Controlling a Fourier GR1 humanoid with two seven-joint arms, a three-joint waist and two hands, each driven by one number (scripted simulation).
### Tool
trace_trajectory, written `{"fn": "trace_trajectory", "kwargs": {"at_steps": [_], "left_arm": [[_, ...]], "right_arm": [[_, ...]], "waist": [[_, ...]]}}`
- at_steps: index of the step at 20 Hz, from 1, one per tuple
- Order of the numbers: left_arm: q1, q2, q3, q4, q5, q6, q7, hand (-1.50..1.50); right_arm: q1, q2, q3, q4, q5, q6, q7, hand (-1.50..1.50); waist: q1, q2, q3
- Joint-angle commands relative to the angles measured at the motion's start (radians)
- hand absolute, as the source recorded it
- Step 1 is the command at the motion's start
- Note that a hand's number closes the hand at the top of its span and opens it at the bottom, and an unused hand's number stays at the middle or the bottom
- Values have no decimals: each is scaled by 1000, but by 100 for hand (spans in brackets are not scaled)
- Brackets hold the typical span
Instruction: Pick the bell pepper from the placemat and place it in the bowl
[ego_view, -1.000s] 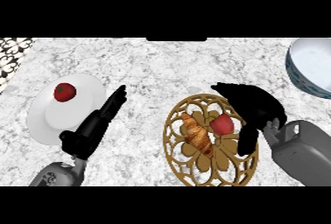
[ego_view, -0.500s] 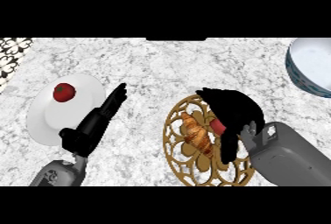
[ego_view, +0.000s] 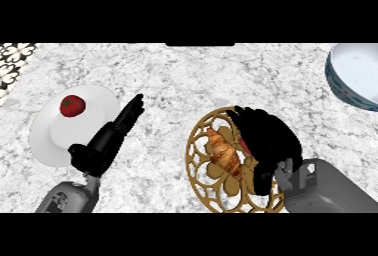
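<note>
Closing on the bell pepper (ego_view: 244, 146): grasp underway, transfer undone.
The pepper is mostly hidden on the placemat (ego_view: 201, 165) under the curled right robot hand (ego_view: 267, 142); whether it is gripped cannot be told. The bowl (ego_view: 347, 85) is well apart; the left robot hand (ego_view: 111, 140) is held open.

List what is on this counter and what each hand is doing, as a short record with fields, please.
Surface: marble counter
Placemat: gold openwork round mat, near the lower middle
On placemat: croissant; red bell pepper, mostly hidden
Right hand: right hand curled over the pepper
Left hand: left hand, fingers straight, beside the plate
Plate: white plate at left, holding a tomato
Bowl: blue-rimmed bowl, upper right
</note>
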Motion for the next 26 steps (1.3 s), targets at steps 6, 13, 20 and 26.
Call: {"fn": "trace_trajectory", "kwargs": {"at_steps": [6,13,20,26], "left_arm": [[25,2,52,-43,-5,-61,6,0],[41,-43,59,-64,-67,-58,50,0],[45,-94,66,-57,-101,-82,43,0],[86,-96,83,-111,-101,-118,71,0]], "right_arm": [[154,-7,53,-66,278,-75,-54,-150],[122,46,-75,107,379,-82,-178,-150],[125,130,-105,293,476,-131,-296,-150],[71,192,-167,425,524,-164,-382,-150]], "waist": [[-1,-1,0],[4,1,0],[6,2,0],[11,2,0]]}}
